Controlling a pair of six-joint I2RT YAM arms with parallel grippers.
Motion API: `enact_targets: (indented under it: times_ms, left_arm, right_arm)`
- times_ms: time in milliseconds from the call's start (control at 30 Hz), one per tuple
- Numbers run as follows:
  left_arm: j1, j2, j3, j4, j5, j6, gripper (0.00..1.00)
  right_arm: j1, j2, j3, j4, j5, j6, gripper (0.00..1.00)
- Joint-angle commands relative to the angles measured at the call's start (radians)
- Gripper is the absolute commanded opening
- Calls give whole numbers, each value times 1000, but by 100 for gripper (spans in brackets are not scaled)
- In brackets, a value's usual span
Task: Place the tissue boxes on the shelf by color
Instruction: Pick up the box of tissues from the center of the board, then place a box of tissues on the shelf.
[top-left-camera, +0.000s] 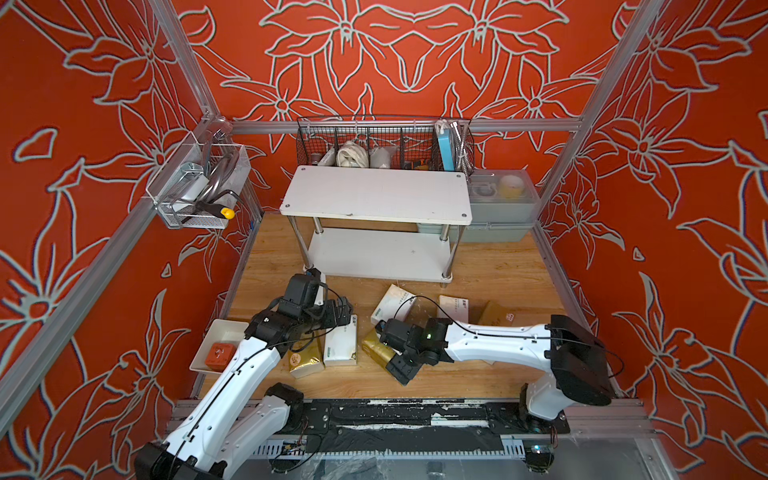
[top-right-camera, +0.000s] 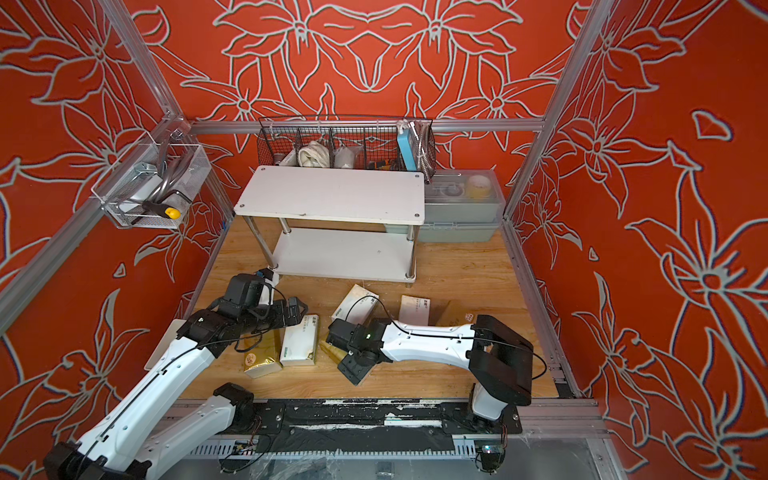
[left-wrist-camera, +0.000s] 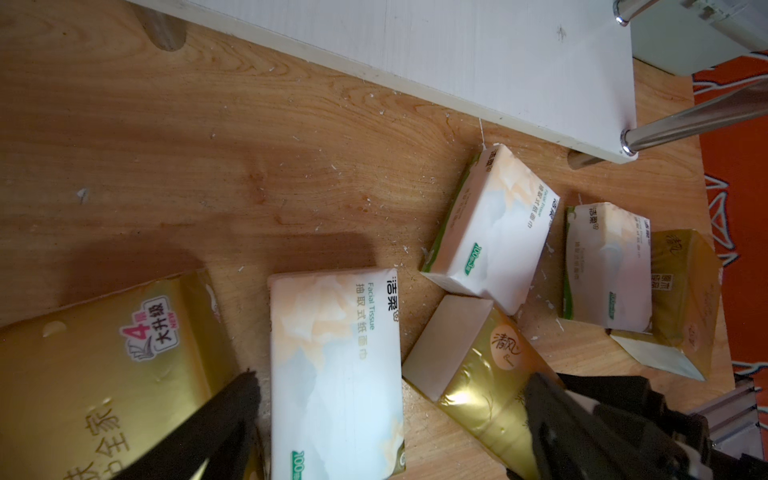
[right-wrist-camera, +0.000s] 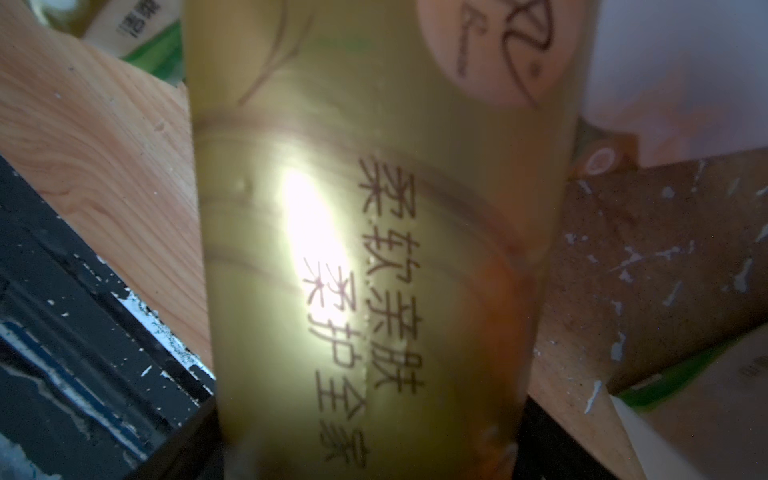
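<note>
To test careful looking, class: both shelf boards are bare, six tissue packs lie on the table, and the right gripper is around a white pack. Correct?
Not quite: the right gripper is around a gold pack, not a white one, as the right wrist view shows. The rest stands.

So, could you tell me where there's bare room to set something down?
The shelf is bare on both boards. The wooden tabletop is free left of the shelf and before the grey bin. Crowded: among the tissue packs in front.
</note>
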Motion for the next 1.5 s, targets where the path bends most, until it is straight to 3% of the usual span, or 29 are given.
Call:
enact_targets:
  times_ms: [0,200,433,667,1100,1467]
  left_arm:
    - [-4,-15,-13,4,-8,10,98]
    - [-5,-18,-13,1,-11,11,98]
    - [-5,-24,2,-13,-19,15,98]
    - [-5,-27,27,-20,-31,16,98]
    - [-3,-23,39,-16,-31,8,98]
    - [-5,-16,42,-16,-25,12,98]
  right_arm:
    - [5,-28,-33,-7,-21,27,81]
    - [5,-98,-50,-32,-26,59,72]
    - [6,-207,-31,-84,-7,95,71]
    - [-12,-267,62,-140,87,136,71]
    - [-260,-203,155,-27,207,308,69]
    - [-348,-28,269,38,381,381,69]
